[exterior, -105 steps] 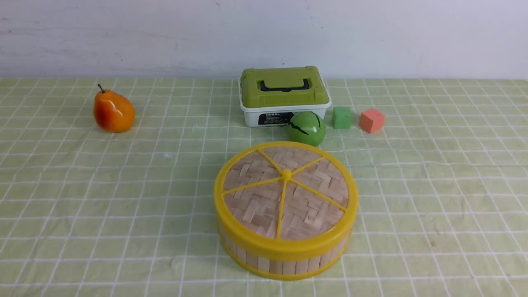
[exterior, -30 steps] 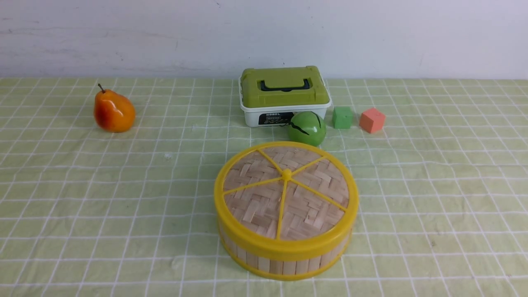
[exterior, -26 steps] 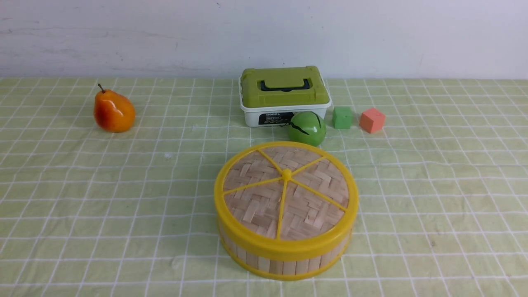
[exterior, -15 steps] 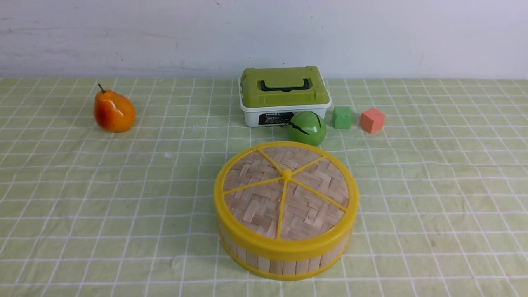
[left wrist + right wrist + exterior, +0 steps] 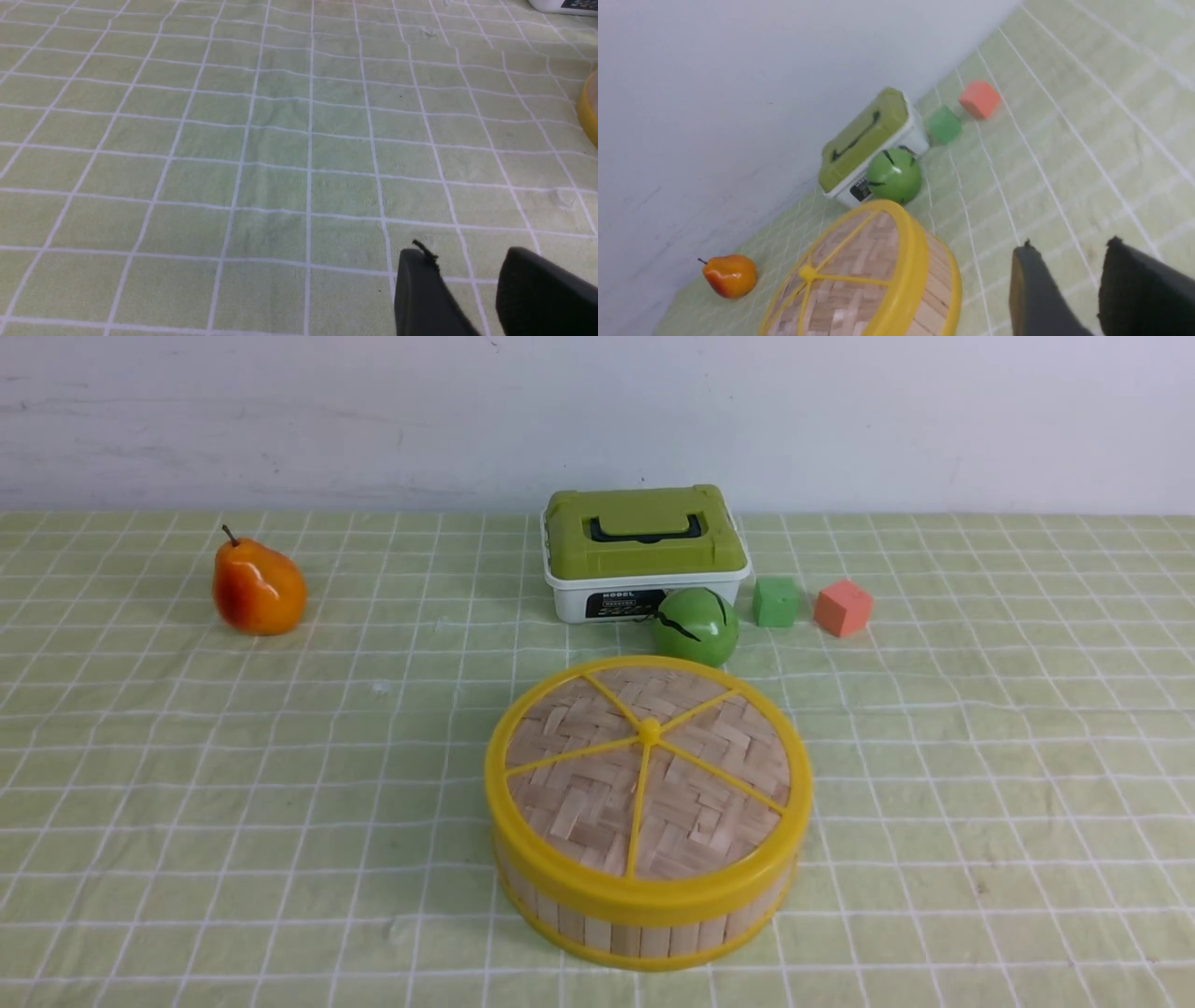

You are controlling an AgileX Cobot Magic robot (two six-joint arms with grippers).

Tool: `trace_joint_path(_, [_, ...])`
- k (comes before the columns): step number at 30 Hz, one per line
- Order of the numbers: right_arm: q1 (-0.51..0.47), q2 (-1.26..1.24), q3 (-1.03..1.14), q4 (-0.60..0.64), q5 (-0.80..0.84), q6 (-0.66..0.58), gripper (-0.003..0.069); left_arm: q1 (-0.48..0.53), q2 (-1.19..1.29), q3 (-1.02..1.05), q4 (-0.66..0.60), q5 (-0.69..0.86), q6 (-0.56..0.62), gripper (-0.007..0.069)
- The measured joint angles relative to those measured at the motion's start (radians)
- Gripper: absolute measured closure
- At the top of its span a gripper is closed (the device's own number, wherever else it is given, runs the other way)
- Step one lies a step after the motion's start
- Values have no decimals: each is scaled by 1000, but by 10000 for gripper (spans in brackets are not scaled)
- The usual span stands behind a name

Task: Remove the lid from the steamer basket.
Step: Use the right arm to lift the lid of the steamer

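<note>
The lid [image 5: 648,775], a woven bamboo disc with a yellow rim and spokes, sits closed on the steamer basket [image 5: 644,924] at the table's front middle. Both also show in the right wrist view: the lid [image 5: 845,289], the basket wall [image 5: 936,284]. Neither arm shows in the front view. My right gripper [image 5: 1069,247] is open and empty, above the cloth beside the basket. My left gripper [image 5: 467,254] is open and empty over bare cloth; a sliver of the basket's yellow rim [image 5: 589,114] shows at that view's edge.
A white box with a green lid [image 5: 644,553] stands behind the basket, with a green ball [image 5: 695,626] just in front of it. A green cube [image 5: 775,602] and an orange cube [image 5: 842,608] lie to their right. A pear [image 5: 258,588] stands far left.
</note>
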Motion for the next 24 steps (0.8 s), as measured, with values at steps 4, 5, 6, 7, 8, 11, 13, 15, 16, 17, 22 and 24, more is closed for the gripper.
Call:
trace_joint_path(4, [0, 261, -332, -52, 219, -295, 639, 0, 0, 0, 0, 0, 0, 386])
trace_joint_path(5, [2, 320, -401, -59, 271, -360, 657, 0, 0, 0, 0, 0, 0, 386])
trace_joint_path(6, [9, 396, -487, -64, 334, -418, 669, 0, 0, 0, 0, 0, 0, 386])
trace_joint_path(7, [12, 411, -504, -64, 359, -428, 672, 0, 0, 0, 0, 0, 0, 386])
trace_joint_path(8, [23, 528, -636, -65, 461, -504, 678, 0, 0, 0, 0, 0, 0, 386])
trace_joint_path(11, [44, 738, -853, -64, 653, -596, 676, 0, 0, 0, 0, 0, 0, 386])
trace_joint_path(13, [70, 867, -973, -66, 742, -614, 670, 0, 0, 0, 0, 0, 0, 386])
trace_joint_path(15, [113, 975, -1065, -75, 801, -617, 664, 0, 0, 0, 0, 0, 0, 386])
trace_joint_path(16, [145, 1031, -1112, -87, 825, -612, 663, 0, 0, 0, 0, 0, 0, 386])
trace_joint_path(17, [173, 1074, -1148, -103, 844, -604, 662, 0, 0, 0, 0, 0, 0, 386])
trace_joint_path(22, [367, 1303, -1352, -260, 886, -538, 659, 0, 0, 0, 0, 0, 0, 386])
trace_joint_path(24, [440, 1392, -1428, -339, 887, -511, 659, 0, 0, 0, 0, 0, 0, 386])
